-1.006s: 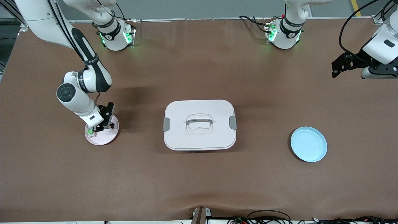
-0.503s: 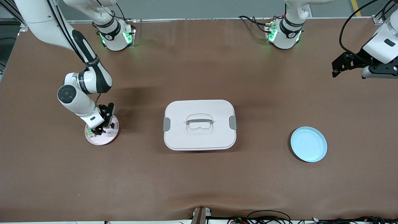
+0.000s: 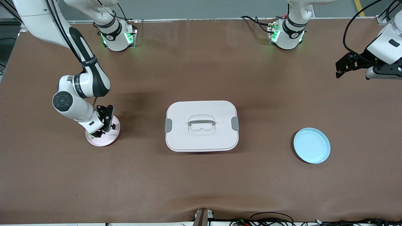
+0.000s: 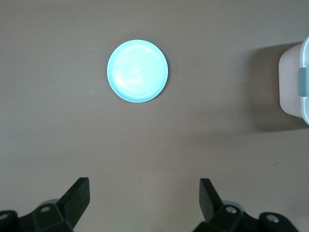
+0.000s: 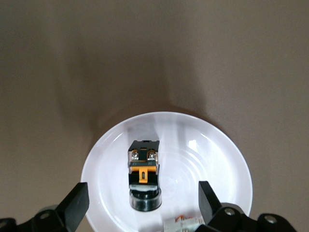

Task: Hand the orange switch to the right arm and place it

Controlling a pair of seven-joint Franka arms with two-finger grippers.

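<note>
The orange switch (image 5: 144, 175), a small black block with an orange middle, lies on the pink plate (image 5: 207, 150) beside a pale block with a green middle (image 5: 186, 225). My right gripper (image 5: 143, 200) is open just over the plate, with its fingers on either side of the switch and apart from it. In the front view it (image 3: 104, 130) covers the switch on the plate (image 3: 103, 140). My left gripper (image 3: 339, 67) is open and empty, waiting in the air over bare table at the left arm's end; it also shows in the left wrist view (image 4: 143, 193).
A white lidded box (image 3: 201, 125) with a handle and grey clips stands in the middle of the table. An empty light blue plate (image 3: 312, 145) lies toward the left arm's end and also shows in the left wrist view (image 4: 137, 71).
My right arm's wrist has shifted a little over the pink plate, and the hand now covers more of the green block. The left arm has not moved.
</note>
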